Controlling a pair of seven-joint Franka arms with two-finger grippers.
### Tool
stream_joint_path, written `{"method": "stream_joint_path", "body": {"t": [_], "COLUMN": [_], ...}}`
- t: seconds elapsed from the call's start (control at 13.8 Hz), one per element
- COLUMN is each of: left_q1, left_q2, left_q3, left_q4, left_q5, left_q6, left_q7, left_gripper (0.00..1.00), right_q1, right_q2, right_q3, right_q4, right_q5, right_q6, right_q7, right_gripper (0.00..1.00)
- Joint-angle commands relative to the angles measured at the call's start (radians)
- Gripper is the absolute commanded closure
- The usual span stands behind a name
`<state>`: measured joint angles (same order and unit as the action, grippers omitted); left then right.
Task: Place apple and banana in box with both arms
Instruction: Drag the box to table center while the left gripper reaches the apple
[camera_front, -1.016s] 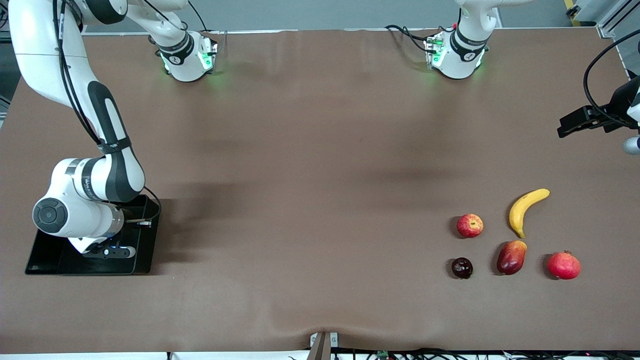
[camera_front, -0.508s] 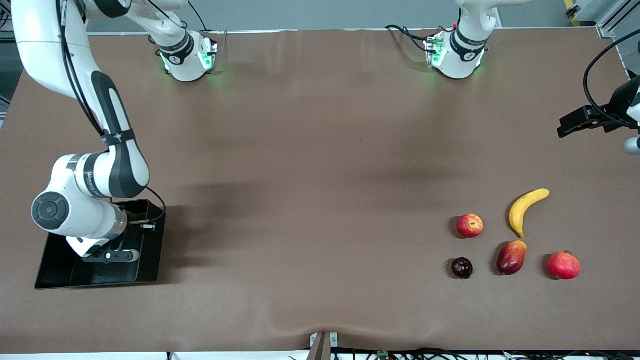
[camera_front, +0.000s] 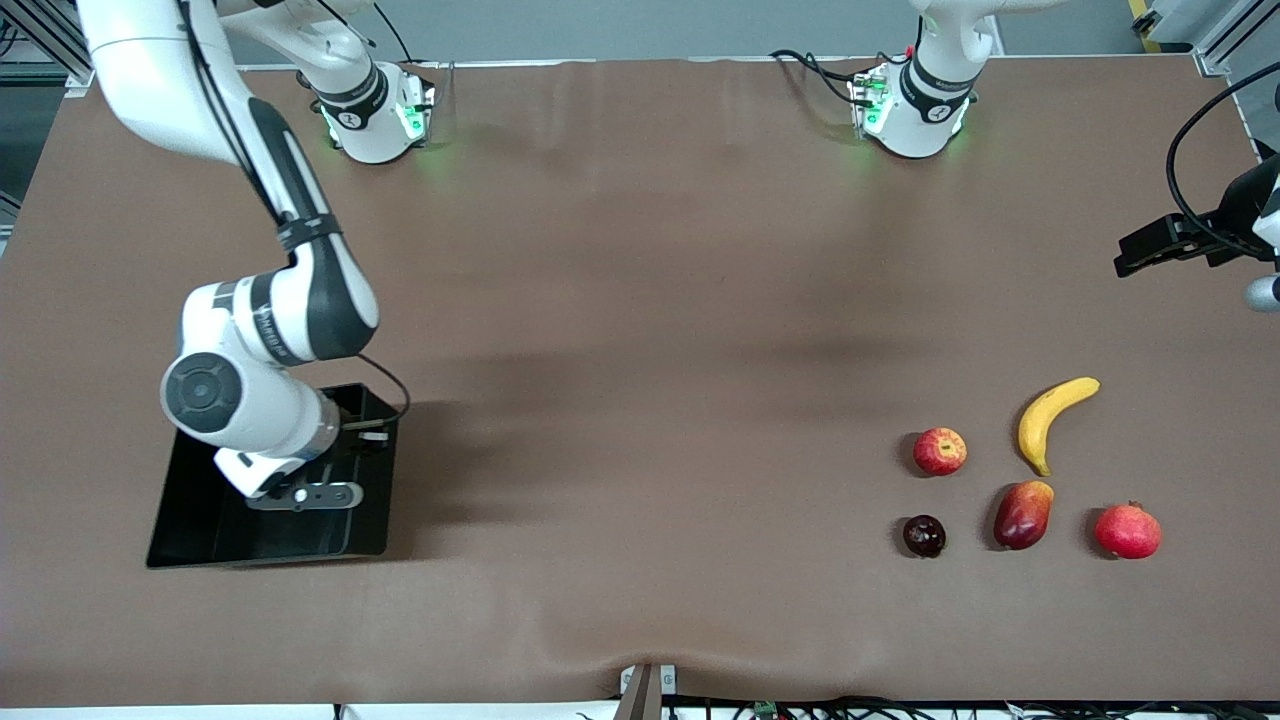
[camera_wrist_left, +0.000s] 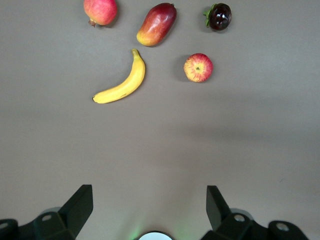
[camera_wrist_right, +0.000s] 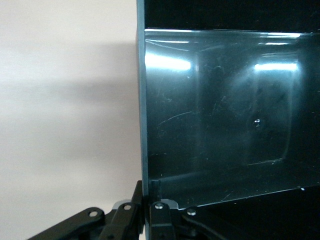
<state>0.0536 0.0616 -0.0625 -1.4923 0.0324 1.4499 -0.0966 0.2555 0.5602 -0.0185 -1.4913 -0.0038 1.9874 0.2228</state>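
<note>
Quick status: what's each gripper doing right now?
Left gripper: open, holding nothing, above bare table.
Right gripper: shut on the box wall.

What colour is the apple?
The apple is red with yellowish streaks and a pale dimple at its middle. The left wrist view shows it best.

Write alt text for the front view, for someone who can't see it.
The right gripper is shut on the wall of the black box at the right arm's end of the table. At the other end lie an apple, banana and three other fruits; the left gripper waits open.
</note>
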Motion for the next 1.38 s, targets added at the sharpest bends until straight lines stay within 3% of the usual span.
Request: {"method": "stream_joint_path", "body": {"t": [0.0,0.22,0.44,0.65,1.09,1.31], "left_q1": [0.02,0.037,0.026,0.028,0.016,0.008], "left_q2": [0.007,0.044,0.058,0.086,0.254,0.358], "left_q3": [0.0,-0.002,-0.008,-0.01,-0.037,-0.039], "left_q4": [-0.023,-0.077,-0.218,-0.325,-0.312,-0.22], "left_q5": [0.011,0.011,0.011,0.004,-0.006,-0.025], "left_q6": [-0.002,0.078,0.289,0.443,0.581,0.603], "left_q7": [0.009,0.009,0.008,0.011,0.009,0.012], "left_gripper": [0.0,0.0,0.0,0.0,0.0,0.0], "right_q1": [0.086,0.194,0.264,0.344,0.452,0.475], "right_q2": [-0.01,0.013,0.035,0.095,0.191,0.22], "right_q3": [-0.006,-0.006,-0.005,-0.005,-0.005,-0.005], "right_q4": [0.031,0.04,0.071,0.167,0.259,0.267], "right_q5": [-0.001,-0.007,0.001,0.011,0.01,0.011], "right_q6": [-0.024,-0.013,-0.012,-0.012,0.059,0.105], "right_q7": [0.091,0.287,0.401,0.498,0.566,0.607], "right_gripper": [1.0,1.0,1.0,1.0,1.0,1.0]}}
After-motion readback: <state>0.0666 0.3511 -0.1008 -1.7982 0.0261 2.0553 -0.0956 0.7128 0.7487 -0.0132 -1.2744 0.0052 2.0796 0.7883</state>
